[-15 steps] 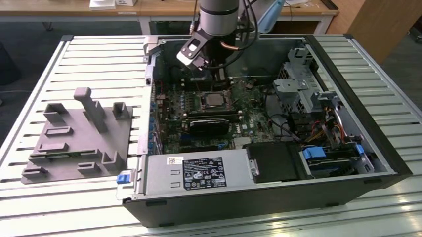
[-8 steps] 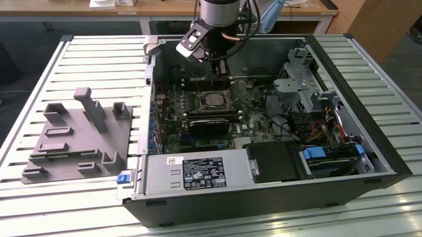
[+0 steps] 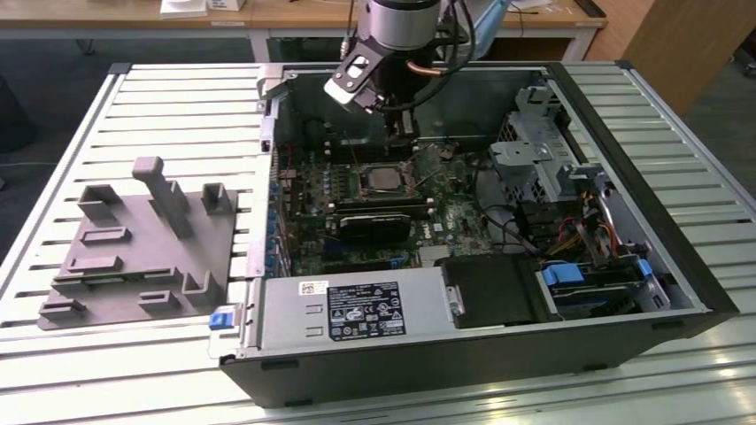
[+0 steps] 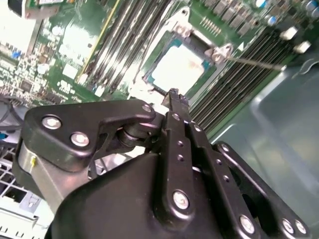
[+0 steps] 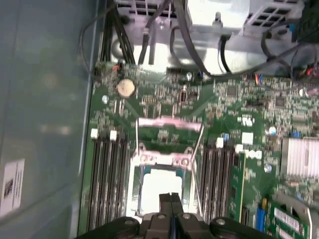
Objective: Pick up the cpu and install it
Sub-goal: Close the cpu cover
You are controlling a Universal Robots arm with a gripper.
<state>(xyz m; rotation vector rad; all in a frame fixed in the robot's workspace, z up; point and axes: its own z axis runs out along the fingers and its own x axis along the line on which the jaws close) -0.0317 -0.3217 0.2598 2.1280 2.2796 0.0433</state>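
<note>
The cpu (image 3: 381,180) is a small silver-grey square lying in the black-framed socket on the green motherboard (image 3: 455,208) inside the open computer case. Both wrist views show its pale metal top, the cpu (image 4: 180,67) and the cpu (image 5: 162,186), with the socket's metal retaining frame (image 5: 169,123) swung up beside it. My gripper (image 3: 405,152) hangs just above the chip. Its two black fingers are pressed together, so the gripper (image 5: 171,198) is shut with nothing between them. In the second wrist view the gripper (image 4: 173,94) ends close to the chip's edge.
Rows of memory slots (image 5: 107,184) flank the socket. A black rectangular card (image 3: 378,223) lies in front of it, and a silver power supply (image 3: 354,310) nearer still. A drive cage (image 3: 543,150) and cables fill the case's right side. A grey tray (image 3: 142,252) rests on the slatted table.
</note>
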